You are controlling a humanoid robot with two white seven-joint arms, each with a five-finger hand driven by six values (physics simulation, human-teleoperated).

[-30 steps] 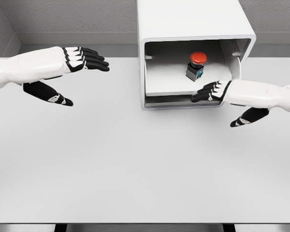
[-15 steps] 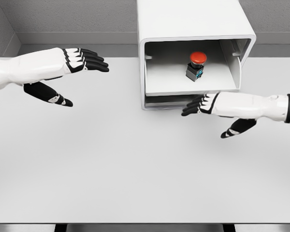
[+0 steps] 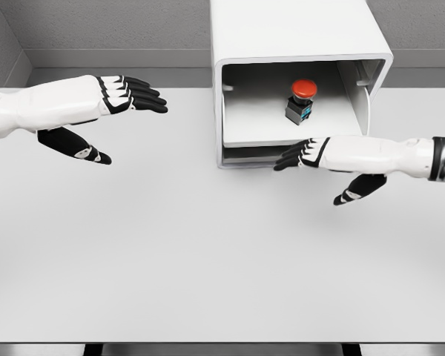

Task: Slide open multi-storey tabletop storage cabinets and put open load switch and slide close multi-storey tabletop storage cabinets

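Observation:
A white storage cabinet stands at the back of the table, its front open. On its pulled-out shelf sits the load switch, a dark body with a red mushroom button. My right hand reaches in from the right, fingers straight and flat, fingertips in front of the shelf's front edge, thumb hanging below. It holds nothing. My left hand hovers over the table well to the left of the cabinet, fingers extended, empty.
The white table spreads wide in front of the cabinet. A grey wall runs behind it, and the table's near edge shows at the bottom of the view.
My right hand has slid left along the shelf's front edge, away from the cabinet's right wall. The left hand and the switch have not moved.

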